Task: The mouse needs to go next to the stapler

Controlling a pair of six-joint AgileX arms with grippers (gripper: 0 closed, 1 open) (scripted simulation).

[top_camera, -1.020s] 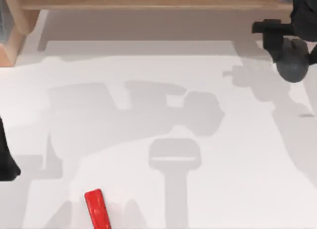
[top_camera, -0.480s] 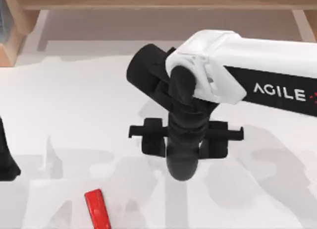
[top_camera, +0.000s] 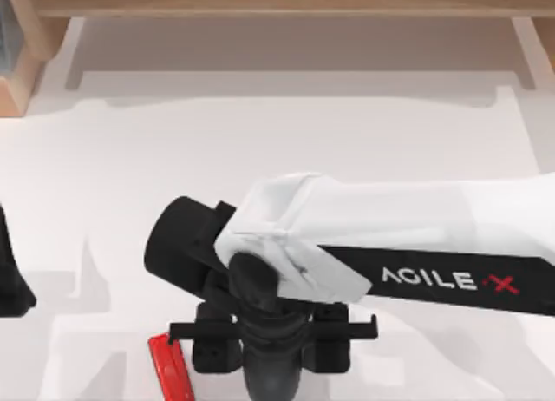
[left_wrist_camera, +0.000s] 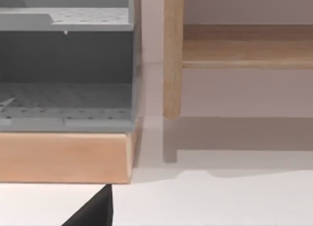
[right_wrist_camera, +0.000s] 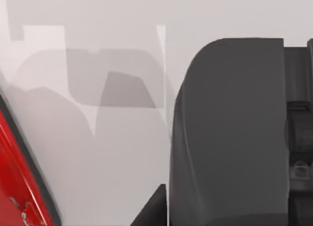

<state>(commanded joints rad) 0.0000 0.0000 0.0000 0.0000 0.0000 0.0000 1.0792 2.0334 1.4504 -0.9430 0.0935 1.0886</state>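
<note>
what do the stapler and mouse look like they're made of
The stapler looks like glossy red plastic or painted metal: its surface shows bright highlights. The mouse, held by the right gripper, looks like matte dark grey plastic, smooth and without shine.

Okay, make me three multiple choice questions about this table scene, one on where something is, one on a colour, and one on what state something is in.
1. Where on the table does the stapler lie in the top view?
A. near the bottom edge, left of centre
B. at the far right
C. up by the wooden shelf

2. What colour is the stapler?
A. blue
B. bright red
C. yellow

3. What is the state of the mouse?
A. lying alone at the table's far left
B. carried at the right gripper, close beside the stapler
C. stacked on top of the stapler

Answers: 1 A, the bar sits low and left of centre. 2 B, it is glossy red in the top and right wrist views. 3 B, the right wrist view shows the dark grey body by the gripper, table showing between it and the red bar.
</note>
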